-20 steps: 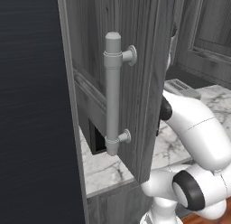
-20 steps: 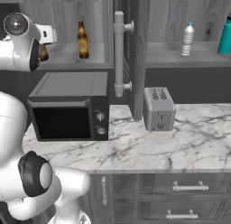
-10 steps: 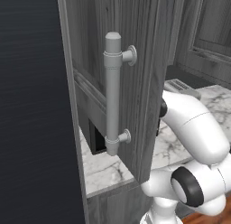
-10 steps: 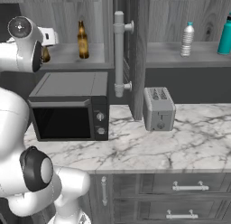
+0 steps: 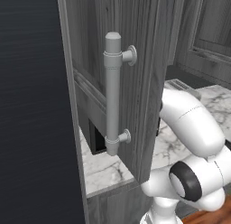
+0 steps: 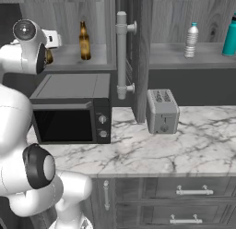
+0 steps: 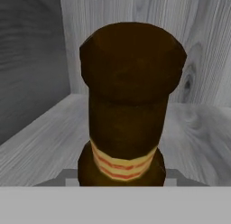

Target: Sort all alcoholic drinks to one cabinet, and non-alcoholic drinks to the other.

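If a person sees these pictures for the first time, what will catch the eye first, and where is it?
In the hand view, a brown beer bottle looms very close over a grey cabinet shelf. In the right base view, the white arm reaches into the left wall cabinet, where another beer bottle stands upright. In the right cabinet stand a clear water bottle and a teal flask.

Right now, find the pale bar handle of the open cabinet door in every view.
Left base view: bar handle upright, centre-left, on the door face.
Right base view: upper centre, just left of the door's edge.
Hand view: aimed at a beer bottle on a shelf.
Shared landmark: the toaster, right of the handle in both base views.
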### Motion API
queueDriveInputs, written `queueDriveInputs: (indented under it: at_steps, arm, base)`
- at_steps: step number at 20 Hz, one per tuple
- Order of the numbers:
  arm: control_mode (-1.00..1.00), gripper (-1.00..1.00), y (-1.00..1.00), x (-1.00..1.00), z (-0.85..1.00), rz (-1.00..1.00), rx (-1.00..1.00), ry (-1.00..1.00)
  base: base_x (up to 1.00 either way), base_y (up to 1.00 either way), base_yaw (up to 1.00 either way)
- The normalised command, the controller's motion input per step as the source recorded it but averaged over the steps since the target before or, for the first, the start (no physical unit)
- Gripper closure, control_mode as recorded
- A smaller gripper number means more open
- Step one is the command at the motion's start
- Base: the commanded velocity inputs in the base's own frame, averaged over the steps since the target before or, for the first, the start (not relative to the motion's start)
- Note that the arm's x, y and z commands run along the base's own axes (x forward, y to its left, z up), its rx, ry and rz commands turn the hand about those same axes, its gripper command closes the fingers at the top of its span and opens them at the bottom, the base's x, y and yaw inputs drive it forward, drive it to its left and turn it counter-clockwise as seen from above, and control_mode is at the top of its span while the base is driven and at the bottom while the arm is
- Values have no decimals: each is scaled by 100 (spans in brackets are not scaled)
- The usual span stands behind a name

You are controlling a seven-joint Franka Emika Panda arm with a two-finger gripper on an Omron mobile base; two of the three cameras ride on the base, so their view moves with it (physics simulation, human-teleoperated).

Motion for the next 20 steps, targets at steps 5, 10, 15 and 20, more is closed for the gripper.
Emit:
queueDriveInputs:
  at_steps: [5,10,15,20]
  arm:
    - [-100,100,4,21,-2,0,1,0]
    - [-100,100,7,22,-8,0,1,4]
    - [-100,100,7,22,-12,0,0,3]
    - [-100,100,8,20,-12,0,0,1]
  base:
    - [0,0,0]
    - [0,0,0]
    - [0,0,0]
    - [0,0,0]
